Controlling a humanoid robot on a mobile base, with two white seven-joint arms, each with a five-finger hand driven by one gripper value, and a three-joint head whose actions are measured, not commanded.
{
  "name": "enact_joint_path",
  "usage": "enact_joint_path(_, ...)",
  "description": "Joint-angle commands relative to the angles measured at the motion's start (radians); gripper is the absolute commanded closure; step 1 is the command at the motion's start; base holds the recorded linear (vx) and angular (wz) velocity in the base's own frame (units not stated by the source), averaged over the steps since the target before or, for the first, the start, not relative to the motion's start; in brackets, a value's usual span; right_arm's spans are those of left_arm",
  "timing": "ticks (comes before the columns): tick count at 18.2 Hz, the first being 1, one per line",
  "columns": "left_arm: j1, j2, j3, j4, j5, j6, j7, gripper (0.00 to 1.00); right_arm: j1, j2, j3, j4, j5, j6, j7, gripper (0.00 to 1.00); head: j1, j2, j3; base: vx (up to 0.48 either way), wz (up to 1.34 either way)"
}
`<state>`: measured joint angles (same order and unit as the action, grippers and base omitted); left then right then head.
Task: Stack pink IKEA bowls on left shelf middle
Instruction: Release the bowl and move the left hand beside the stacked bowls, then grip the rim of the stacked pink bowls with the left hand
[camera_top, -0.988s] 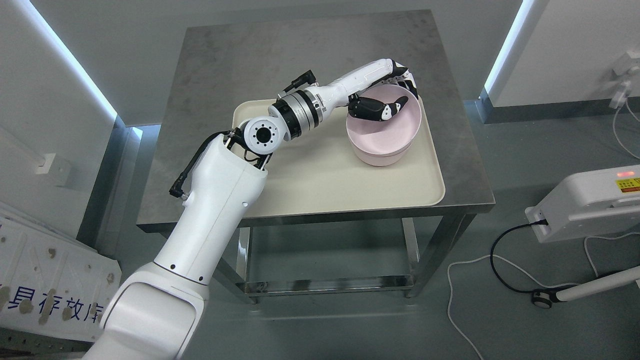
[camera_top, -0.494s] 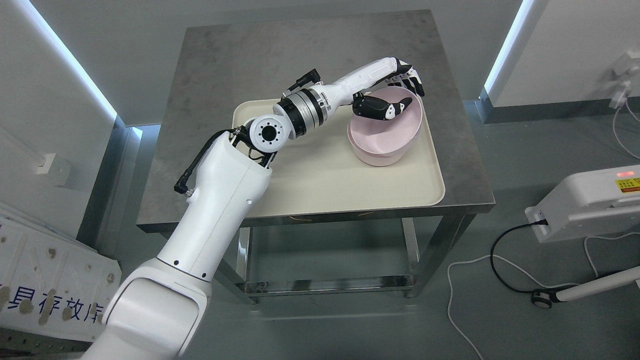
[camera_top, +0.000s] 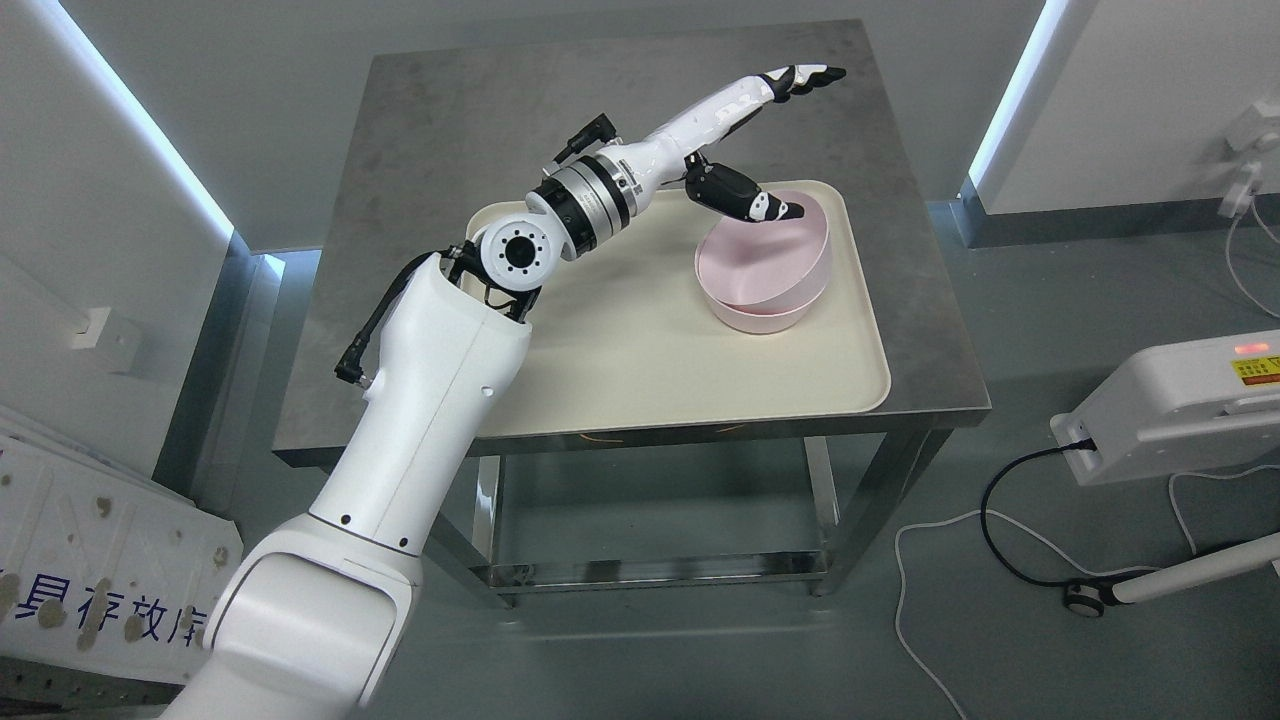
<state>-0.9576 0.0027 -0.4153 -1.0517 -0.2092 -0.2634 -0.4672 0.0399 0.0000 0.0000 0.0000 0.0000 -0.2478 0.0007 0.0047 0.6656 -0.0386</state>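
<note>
Two pink bowls sit nested on the cream tray (camera_top: 640, 350). The upper bowl (camera_top: 765, 262) leans tilted inside the lower bowl (camera_top: 758, 320). My left hand (camera_top: 813, 142) hovers over the far rim of the bowls and is open. Its fingers (camera_top: 805, 75) stretch out straight above the table behind the tray. The thumb (camera_top: 745, 200) points down at the upper bowl's far rim; I cannot tell whether it touches. The right arm does not show.
The tray lies on a grey metal table (camera_top: 480, 130) with a lower rail. A white device (camera_top: 1180, 400) with cables (camera_top: 950, 540) stands on the floor at right. A white printed panel (camera_top: 90, 570) leans at lower left.
The left hand has opened and let go of the upper bowl's rim, with the fingers swinging up and back. The bowl has settled lower and tilted inside the other bowl.
</note>
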Motion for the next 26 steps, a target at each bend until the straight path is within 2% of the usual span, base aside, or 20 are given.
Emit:
enact_joint_path(1, 0.107, 0.015, 0.219, -0.224, 0.381, -0.028, 0.004, 0.06, 0.000, -0.017, -0.005, -0.017, -0.002, 0.001, -0.001, 0.00, 0.0000, 0.000, 0.000, 0.000, 0.00)
enact_joint_path(3, 0.242, 0.015, 0.228, -0.348, 0.392, -0.046, -0.001, 0.01, 0.000, -0.017, -0.005, -0.017, -0.002, 0.001, -0.001, 0.00, 0.0000, 0.000, 0.000, 0.000, 0.00)
enact_joint_path(5, 0.354, 0.017, 0.222, -0.428, 0.380, -0.062, -0.004, 0.01, 0.000, -0.017, -0.005, -0.017, -0.002, 0.001, -0.001, 0.00, 0.0000, 0.000, 0.000, 0.000, 0.00)
enact_joint_path(6, 0.403, 0.043, 0.217, -0.476, 0.357, -0.063, -0.004, 0.01, 0.000, -0.017, -0.005, -0.017, -0.002, 0.001, -0.001, 0.00, 0.0000, 0.000, 0.000, 0.000, 0.00)
enact_joint_path(9, 0.467, 0.069, 0.211, -0.530, 0.239, -0.088, -0.010, 0.01, 0.000, -0.017, -0.005, -0.017, -0.002, 0.001, -0.001, 0.00, 0.0000, 0.000, 0.000, 0.000, 0.00)
enact_joint_path(12, 0.459, 0.106, 0.173, -0.530, 0.021, -0.146, -0.088, 0.01, 0.000, -0.017, -0.005, -0.017, -0.002, 0.001, -0.001, 0.00, 0.0000, 0.000, 0.000, -0.004, 0.00)
enact_joint_path(15, 0.458, 0.103, 0.107, -0.530, -0.096, -0.146, -0.175, 0.01, 0.000, -0.017, -0.005, -0.017, -0.002, 0.001, -0.001, 0.00, 0.0000, 0.000, 0.000, -0.007, 0.00)
enact_joint_path(17, 0.456, 0.103, 0.064, -0.530, -0.159, -0.146, -0.183, 0.01, 0.000, -0.017, -0.005, -0.017, -0.002, 0.001, -0.001, 0.00, 0.0000, 0.000, 0.000, 0.000, 0.00)
enact_joint_path(19, 0.418, 0.083, 0.053, -0.519, -0.254, -0.136, -0.183, 0.01, 0.000, -0.017, -0.005, -0.017, -0.002, 0.001, -0.001, 0.00, 0.0000, 0.000, 0.000, 0.000, 0.00)
enact_joint_path(20, 0.380, 0.050, 0.049, -0.498, -0.307, -0.123, -0.183, 0.01, 0.000, -0.017, -0.005, -0.017, -0.002, 0.001, -0.001, 0.00, 0.0000, 0.000, 0.000, 0.000, 0.00)
enact_joint_path(21, 0.349, 0.015, 0.059, -0.457, -0.332, -0.100, -0.182, 0.02, 0.000, -0.017, -0.005, -0.017, -0.002, 0.001, -0.001, 0.00, 0.0000, 0.000, 0.000, 0.000, 0.00)
enact_joint_path(23, 0.300, 0.015, 0.075, -0.412, -0.334, -0.063, -0.177, 0.02, 0.000, -0.017, -0.005, -0.017, -0.002, 0.001, -0.001, 0.00, 0.0000, 0.000, 0.000, 0.000, 0.00)
enact_joint_path(26, 0.318, 0.015, 0.085, -0.404, -0.334, -0.062, -0.175, 0.02, 0.000, -0.017, -0.005, -0.017, -0.002, 0.001, -0.001, 0.00, 0.0000, 0.000, 0.000, 0.000, 0.00)
